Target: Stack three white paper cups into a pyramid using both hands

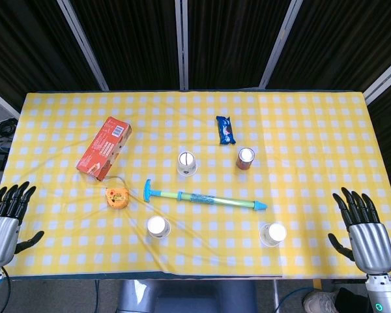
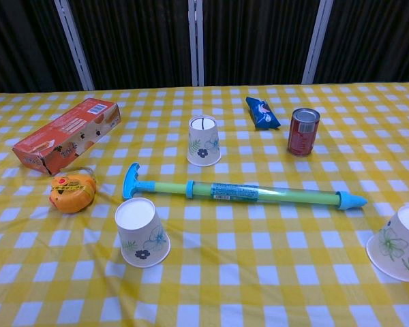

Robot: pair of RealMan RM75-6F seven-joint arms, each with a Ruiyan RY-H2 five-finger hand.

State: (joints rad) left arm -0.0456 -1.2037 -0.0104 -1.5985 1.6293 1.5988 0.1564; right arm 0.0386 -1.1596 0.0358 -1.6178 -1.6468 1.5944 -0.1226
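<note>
Three white paper cups with flower prints stand upside down, apart from each other. One cup (image 1: 186, 163) (image 2: 203, 141) is near the table's middle. A second cup (image 1: 158, 227) (image 2: 141, 232) is near the front edge, left of centre. The third cup (image 1: 272, 234) (image 2: 399, 244) sits near the front right. My left hand (image 1: 4, 222) hovers off the table's front left corner, open, fingers spread. My right hand (image 1: 363, 232) is at the front right edge, open too, right of the third cup. Neither hand shows in the chest view.
A green and blue water pump toy (image 1: 202, 197) (image 2: 238, 191) lies between the cups. A red box (image 1: 104, 147) (image 2: 66, 135) and an orange round packet (image 1: 118, 197) (image 2: 73, 191) sit left. A blue snack bag (image 1: 226, 129) (image 2: 262, 112) and a red can (image 1: 246, 158) (image 2: 303, 131) are behind.
</note>
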